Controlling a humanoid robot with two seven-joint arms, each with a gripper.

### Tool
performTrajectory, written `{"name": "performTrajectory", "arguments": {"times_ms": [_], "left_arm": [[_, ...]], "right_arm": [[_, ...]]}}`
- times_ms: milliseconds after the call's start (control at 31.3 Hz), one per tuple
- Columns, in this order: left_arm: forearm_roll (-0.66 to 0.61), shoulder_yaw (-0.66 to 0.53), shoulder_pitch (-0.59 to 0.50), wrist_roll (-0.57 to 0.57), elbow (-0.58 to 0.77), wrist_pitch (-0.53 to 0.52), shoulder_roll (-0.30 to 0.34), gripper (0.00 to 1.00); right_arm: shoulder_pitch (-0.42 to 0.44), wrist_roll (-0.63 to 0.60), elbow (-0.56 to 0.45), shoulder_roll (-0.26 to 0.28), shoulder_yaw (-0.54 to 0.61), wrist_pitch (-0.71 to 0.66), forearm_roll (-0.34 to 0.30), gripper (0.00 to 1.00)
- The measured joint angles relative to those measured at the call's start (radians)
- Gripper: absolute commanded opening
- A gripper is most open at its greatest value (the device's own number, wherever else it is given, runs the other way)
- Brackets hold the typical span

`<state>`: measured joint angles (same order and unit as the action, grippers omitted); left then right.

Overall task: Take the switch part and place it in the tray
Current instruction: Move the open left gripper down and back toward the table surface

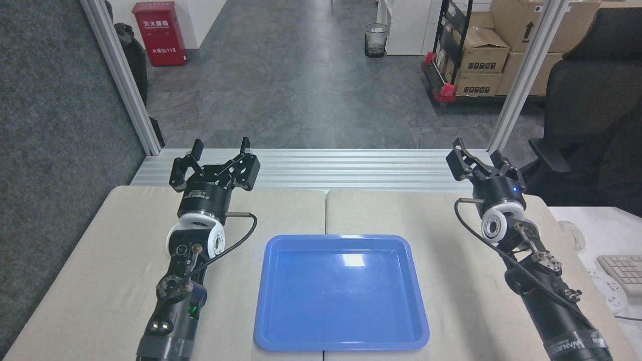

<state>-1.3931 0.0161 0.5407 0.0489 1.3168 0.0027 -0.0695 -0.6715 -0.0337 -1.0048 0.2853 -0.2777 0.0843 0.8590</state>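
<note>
The blue tray point(341, 293) lies on the beige table, centred between my arms, with nothing inside it. The switch part is out of view; no small white and orange block shows anywhere on the table. My left gripper point(220, 146) is raised over the table's far left edge, its fingers spread wide apart and holding nothing. My right gripper point(479, 153) hovers at the far right edge, also open and empty. Both grippers stand well back from the tray, one on each side.
The table point(90, 281) is two beige pads with a seam running under the tray. An aluminium rail point(341, 168) borders the far edge. A black chair point(592, 125) stands at right, a keyboard point(624, 271) on a white desk beside it.
</note>
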Motion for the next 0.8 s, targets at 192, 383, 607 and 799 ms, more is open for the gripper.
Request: {"name": "performTrajectory", "arguments": {"times_ms": [192,383,607,799], "left_arm": [[0.006,0.011,0.001,0.006,0.004,-0.007,-0.013,1.00],[0.010,0.019,-0.002,0.003,0.006,-0.008,-0.022,1.00],[0.011,0.025,-0.004,-0.009,0.006,-0.004,-0.028,1.00],[-0.015,0.029,-0.002,-0.034,0.000,0.003,-0.031,1.00]], "right_arm": [[0.000,0.000,0.000,0.000,0.000,0.000,0.000,0.99],[0.000,0.000,0.000,0.000,0.000,0.000,0.000,0.99],[0.000,0.000,0.000,0.000,0.000,0.000,0.000,0.99],[0.000,0.000,0.000,0.000,0.000,0.000,0.000,0.99]]}}
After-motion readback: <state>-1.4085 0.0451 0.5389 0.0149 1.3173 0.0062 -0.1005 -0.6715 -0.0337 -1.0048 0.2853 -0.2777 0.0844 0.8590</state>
